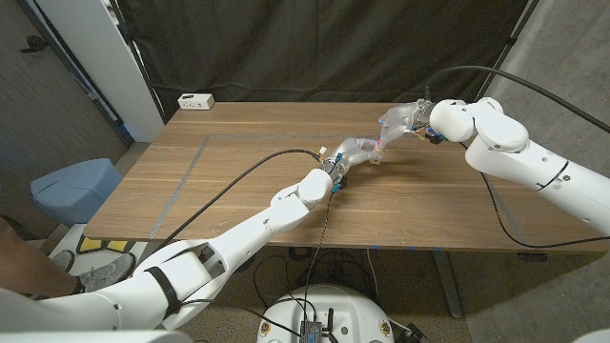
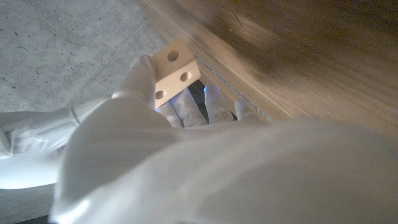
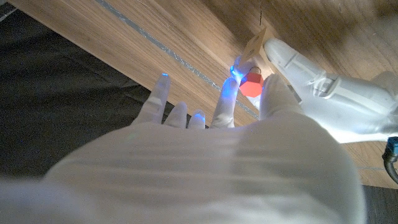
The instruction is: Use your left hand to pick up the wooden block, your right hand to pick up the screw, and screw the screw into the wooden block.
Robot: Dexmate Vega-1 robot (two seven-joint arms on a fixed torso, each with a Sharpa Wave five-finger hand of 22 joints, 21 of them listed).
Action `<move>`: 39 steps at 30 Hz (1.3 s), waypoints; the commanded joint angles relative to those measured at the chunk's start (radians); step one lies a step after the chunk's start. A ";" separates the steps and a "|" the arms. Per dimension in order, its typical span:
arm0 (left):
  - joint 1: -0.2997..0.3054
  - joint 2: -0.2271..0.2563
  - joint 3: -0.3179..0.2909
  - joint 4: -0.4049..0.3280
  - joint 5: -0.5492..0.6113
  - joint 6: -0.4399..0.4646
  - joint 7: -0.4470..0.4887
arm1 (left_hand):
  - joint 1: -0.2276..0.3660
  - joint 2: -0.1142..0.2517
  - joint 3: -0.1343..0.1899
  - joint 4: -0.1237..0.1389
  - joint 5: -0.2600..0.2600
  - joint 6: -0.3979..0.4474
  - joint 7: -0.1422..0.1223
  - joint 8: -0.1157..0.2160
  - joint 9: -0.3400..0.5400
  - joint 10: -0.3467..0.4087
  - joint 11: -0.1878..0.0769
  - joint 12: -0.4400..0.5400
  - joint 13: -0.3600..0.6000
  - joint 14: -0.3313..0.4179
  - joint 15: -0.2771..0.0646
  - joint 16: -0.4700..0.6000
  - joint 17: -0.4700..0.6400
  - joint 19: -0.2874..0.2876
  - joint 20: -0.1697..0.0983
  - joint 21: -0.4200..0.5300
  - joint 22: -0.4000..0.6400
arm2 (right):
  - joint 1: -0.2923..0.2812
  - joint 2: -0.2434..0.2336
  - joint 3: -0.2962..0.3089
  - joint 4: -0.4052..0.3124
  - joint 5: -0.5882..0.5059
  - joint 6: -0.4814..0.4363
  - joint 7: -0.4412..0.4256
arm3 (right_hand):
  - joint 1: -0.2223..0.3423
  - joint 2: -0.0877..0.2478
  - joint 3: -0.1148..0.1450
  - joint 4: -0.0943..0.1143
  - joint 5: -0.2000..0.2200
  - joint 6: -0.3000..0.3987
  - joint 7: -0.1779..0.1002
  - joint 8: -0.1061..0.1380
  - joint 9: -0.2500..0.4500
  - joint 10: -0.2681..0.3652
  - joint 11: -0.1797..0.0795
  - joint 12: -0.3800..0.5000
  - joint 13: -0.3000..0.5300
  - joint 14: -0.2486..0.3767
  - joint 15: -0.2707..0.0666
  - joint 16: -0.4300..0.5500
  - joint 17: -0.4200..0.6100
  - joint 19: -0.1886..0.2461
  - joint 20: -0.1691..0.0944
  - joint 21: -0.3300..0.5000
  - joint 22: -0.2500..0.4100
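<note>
While left hand point(image 1: 355, 151) fingers grip one wooden block point(image 2: 176, 70), right hand point(image 1: 400, 121) fingers pinch one screw point(image 3: 251, 84).

**Both hands meet at frame centre**

The left arm reaches from the lower left, its hand point(image 1: 355, 151) gripping the wooden block point(image 2: 174, 71). The right arm enters from the right edge; its hand point(image 1: 400, 120) pinches the red-headed screw point(image 3: 251, 84) against the block.
</note>
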 commanded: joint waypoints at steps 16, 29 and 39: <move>0.015 0.009 -0.002 -0.031 0.004 0.013 0.008 | -0.039 0.064 0.072 0.059 0.009 0.037 0.036 0.007 0.005 0.014 -0.005 0.040 0.104 0.011 -0.074 0.003 0.002 -0.002 0.007 0.005 0.004 | -0.038 0.002 0.009 -0.017 -0.026 -0.014 -0.050 | 0.055 -0.002 0.031 0.000 0.000 0.091 -0.002 0.046 0.007 0.046 -0.010 0.008 0.001 0.040 -0.012 0.009 0.003 0.020 -0.020 0.004 0.002; 0.023 0.014 0.001 -0.053 0.011 0.020 0.009 | -0.043 0.064 0.075 0.061 0.009 0.036 0.038 0.007 0.005 0.015 -0.005 0.040 0.104 0.012 -0.073 0.002 0.001 -0.001 0.006 0.006 0.004 | -0.066 -0.008 0.024 -0.041 -0.031 -0.021 -0.075 | 0.063 0.004 0.045 0.008 -0.003 0.156 -0.003 0.077 0.006 0.081 -0.037 0.011 0.001 0.062 -0.028 0.014 0.006 0.037 -0.030 0.006 0.002; 0.032 0.019 -0.001 -0.069 0.014 0.026 0.018 | -0.045 0.065 0.079 0.060 0.010 0.036 0.037 0.007 0.005 0.015 -0.005 0.041 0.105 0.012 -0.072 0.002 0.001 -0.001 0.006 0.006 0.004 | -0.074 -0.003 0.026 -0.041 -0.043 -0.013 -0.098 | 0.067 0.008 0.050 0.011 -0.006 0.229 -0.002 0.107 0.002 0.124 -0.064 0.017 0.000 0.088 -0.052 0.019 0.005 0.052 -0.045 0.008 0.002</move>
